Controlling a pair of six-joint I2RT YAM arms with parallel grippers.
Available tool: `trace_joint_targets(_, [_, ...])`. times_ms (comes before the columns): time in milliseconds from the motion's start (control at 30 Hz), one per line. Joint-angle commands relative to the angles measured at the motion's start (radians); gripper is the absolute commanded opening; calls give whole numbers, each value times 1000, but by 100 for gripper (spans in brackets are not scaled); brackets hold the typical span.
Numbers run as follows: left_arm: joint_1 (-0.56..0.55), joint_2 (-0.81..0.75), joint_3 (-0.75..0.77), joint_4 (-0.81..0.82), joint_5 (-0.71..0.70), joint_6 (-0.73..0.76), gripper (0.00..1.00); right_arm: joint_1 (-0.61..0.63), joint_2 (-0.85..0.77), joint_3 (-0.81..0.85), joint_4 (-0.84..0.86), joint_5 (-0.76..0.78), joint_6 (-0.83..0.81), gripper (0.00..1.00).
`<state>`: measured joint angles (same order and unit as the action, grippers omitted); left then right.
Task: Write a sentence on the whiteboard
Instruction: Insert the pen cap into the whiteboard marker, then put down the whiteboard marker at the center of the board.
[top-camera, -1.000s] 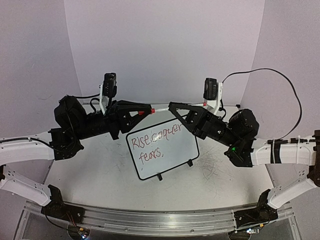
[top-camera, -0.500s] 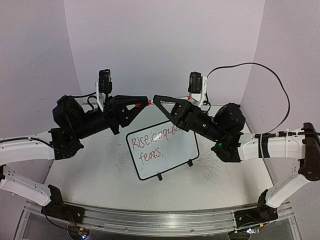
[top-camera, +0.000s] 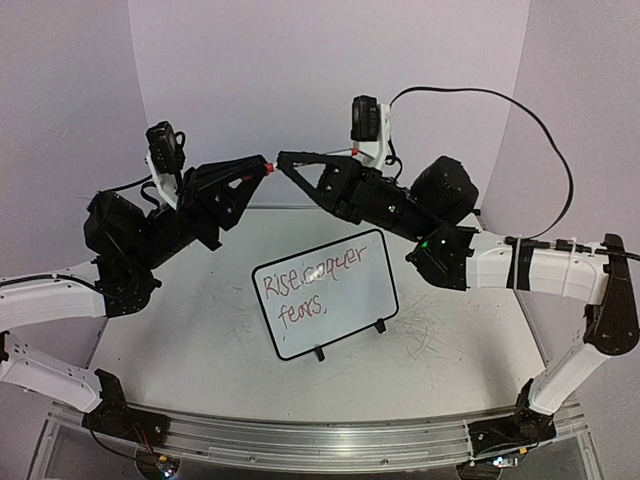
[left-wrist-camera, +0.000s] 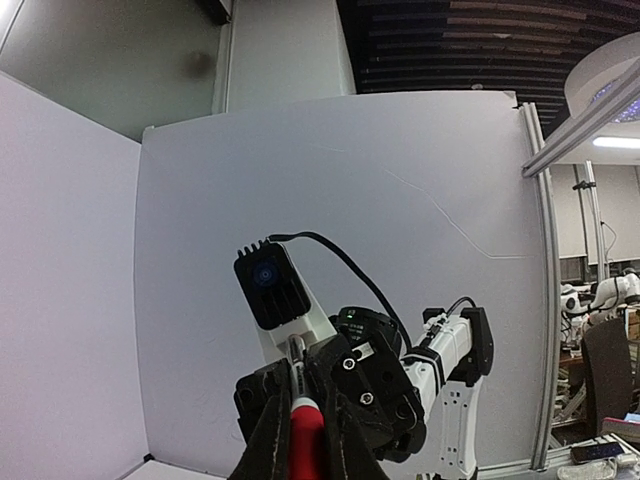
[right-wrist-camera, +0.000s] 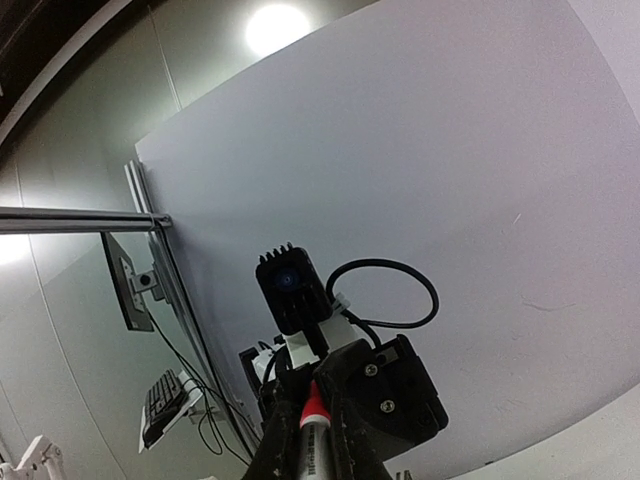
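Observation:
The whiteboard (top-camera: 352, 312) stands tilted on its two feet in the middle of the table. The sentence (top-camera: 310, 282) reads "Rise, conquer fears." in red, in two lines. Both arms are raised high above the board's far edge, tip to tip. My left gripper (top-camera: 266, 165) (left-wrist-camera: 301, 388) is shut on the marker's red cap (left-wrist-camera: 306, 440). My right gripper (top-camera: 283, 158) (right-wrist-camera: 312, 386) is shut on the marker (right-wrist-camera: 318, 448), whose white barrel ends in a red collar. Cap and barrel meet between the two tips; whether they are pressed together is hidden.
The scuffed white tabletop (top-camera: 200, 350) carries faint grey scribbles right of the board. Pale walls close the cell at the back and sides. A black cable (top-camera: 520, 130) loops above the right arm. An aluminium rail (top-camera: 320, 440) runs along the near edge.
Both arms rose and swung left and back, away from the board. The two tips closed in on each other; the white barrel that showed between them is now nearly covered.

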<state>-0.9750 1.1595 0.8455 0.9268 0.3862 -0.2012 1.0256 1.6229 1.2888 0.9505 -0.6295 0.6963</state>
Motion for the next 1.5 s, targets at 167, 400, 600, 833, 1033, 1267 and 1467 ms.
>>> trace_joint_targets(167, [-51, 191, 7, -294, 170, -57, 0, 141, 94, -8, -353, -233, -66, 0])
trace_joint_targets(400, [-40, -1, -50, -387, -129, -17, 57, -120, -248, -368, -313, -19, -44, 0])
trace_joint_targets(600, [-34, -151, -84, -503, -303, 9, 91, -430, -521, -464, -779, 109, -181, 0])
trace_joint_targets(833, [-34, -229, -114, -562, -505, 9, 95, -727, -513, -534, -1205, 99, -223, 0])
trace_joint_targets(1033, [-35, -206, -106, -565, -470, 10, 95, -770, -301, -620, -1177, -202, -181, 0])
trace_joint_targets(1267, [-34, -200, -137, -565, -427, -22, 92, -822, -189, -670, -1084, -163, -220, 5])
trace_joint_targets(1467, [-34, -241, -166, -565, -434, -24, 92, -878, -164, -733, -949, -74, -198, 11])
